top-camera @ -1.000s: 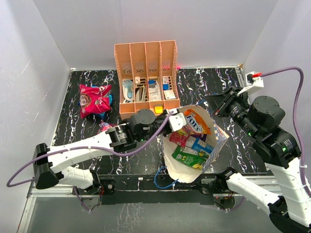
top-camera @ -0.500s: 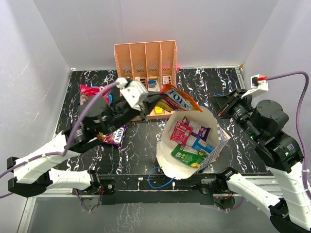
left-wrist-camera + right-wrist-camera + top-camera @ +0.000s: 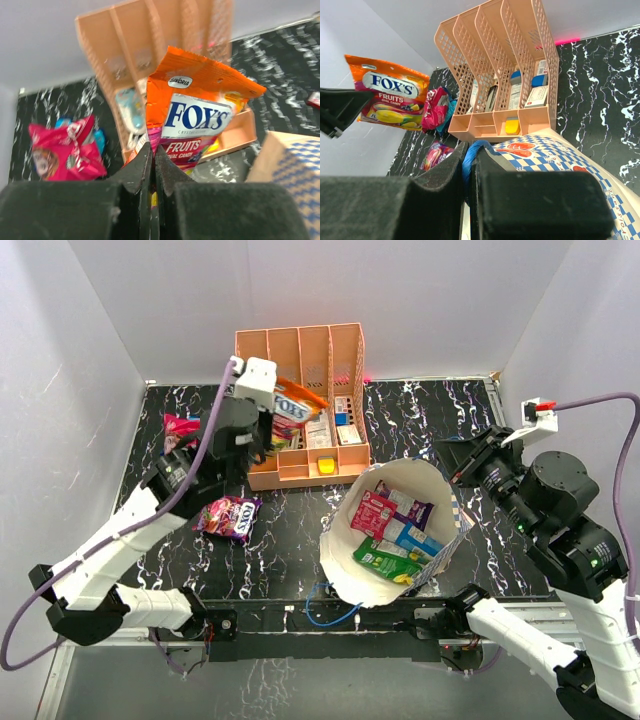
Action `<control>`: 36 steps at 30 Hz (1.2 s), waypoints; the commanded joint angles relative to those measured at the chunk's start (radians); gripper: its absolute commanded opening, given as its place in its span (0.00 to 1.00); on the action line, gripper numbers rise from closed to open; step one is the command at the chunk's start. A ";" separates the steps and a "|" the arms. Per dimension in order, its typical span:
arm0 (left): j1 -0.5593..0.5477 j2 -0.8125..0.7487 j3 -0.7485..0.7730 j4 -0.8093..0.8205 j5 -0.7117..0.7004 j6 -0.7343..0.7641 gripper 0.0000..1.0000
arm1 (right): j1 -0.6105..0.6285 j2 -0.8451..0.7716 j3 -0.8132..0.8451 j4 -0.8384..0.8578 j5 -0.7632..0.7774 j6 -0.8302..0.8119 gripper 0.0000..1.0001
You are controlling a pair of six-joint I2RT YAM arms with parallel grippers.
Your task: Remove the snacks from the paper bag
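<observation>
Snacks, part unloaded: at least four are lying inside the paper bag (image 3: 345,565), which is standing open-mouthed near the front edge, right of centre. These are the green packet (image 3: 385,560) nearest, then the blue packet (image 3: 405,536), pink-red packet (image 3: 372,512) and purple packet (image 3: 413,508).

Right gripper (image 3: 471,150) is pinching the bag's blue cord handle (image 3: 468,175), jaws closed fully on it, at the far rim.

One purple-pink packet (image 3: 230,518) is resting on the table (image 3: 500,410), left of the bag and apart from it.

Left gripper (image 3: 152,147), jaws clamped tight, is holding the orange FOX'S packet (image 3: 192,117) by its side edge, aloft over the left compartments of the orange organizer (image 3: 300,345) (not set down yet).

A pink packet (image 3: 180,428) is lying farther left, a blue edge showing beside it.

Judged state: roughly halfway. The held packet is awaiting placement and four are awaiting removal.

Surface: black, marbled with white veins. Enclosure: plain pale walls rising on three sides.
</observation>
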 commanded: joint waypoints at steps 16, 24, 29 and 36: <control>0.481 -0.054 -0.312 -0.330 0.362 -0.563 0.00 | 0.001 -0.025 0.012 0.014 0.029 0.002 0.08; 0.618 -0.030 -0.499 -0.221 0.459 -0.529 0.00 | 0.001 -0.033 0.022 0.013 0.036 0.000 0.08; 0.650 0.005 -0.570 -0.175 0.396 -0.517 0.00 | 0.001 -0.026 0.025 0.016 0.040 -0.006 0.08; 0.689 0.110 -0.650 -0.124 0.302 -0.486 0.00 | 0.001 0.037 0.091 0.060 0.139 -0.099 0.08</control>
